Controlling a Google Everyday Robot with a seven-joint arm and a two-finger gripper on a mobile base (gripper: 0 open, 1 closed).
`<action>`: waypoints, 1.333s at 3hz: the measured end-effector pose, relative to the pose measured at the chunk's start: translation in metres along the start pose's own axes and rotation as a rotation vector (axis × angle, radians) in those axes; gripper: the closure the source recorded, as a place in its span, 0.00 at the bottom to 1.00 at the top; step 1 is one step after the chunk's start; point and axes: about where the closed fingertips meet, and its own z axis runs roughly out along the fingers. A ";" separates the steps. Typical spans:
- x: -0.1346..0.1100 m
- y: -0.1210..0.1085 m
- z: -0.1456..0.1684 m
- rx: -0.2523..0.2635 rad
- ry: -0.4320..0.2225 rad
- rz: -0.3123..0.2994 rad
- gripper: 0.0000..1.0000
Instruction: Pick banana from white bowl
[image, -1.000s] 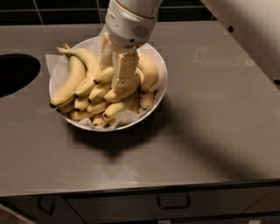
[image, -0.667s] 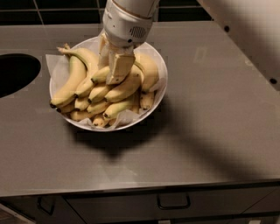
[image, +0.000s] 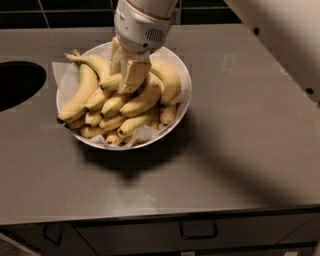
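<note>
Hand (image: 125, 79) at banana (image: 111, 82) — in wht bowl (image: 188, 95)

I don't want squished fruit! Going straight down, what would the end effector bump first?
Likely the banana on top in the white bowl; the end effector is right over it, already touching.

Smooth plastic claw (image: 126, 79) over crinkled paper (image: 62, 75), matt counter (image: 240, 130).

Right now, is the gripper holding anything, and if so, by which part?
Yes, the top banana, but by which part cannot be told. The gripper sits low over the bowl, shut on the top banana of the pile.
</note>
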 end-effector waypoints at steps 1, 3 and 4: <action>-0.008 -0.004 -0.009 0.041 0.004 -0.010 1.00; -0.054 -0.001 -0.063 0.184 0.081 -0.088 1.00; -0.074 0.004 -0.087 0.261 0.111 -0.116 1.00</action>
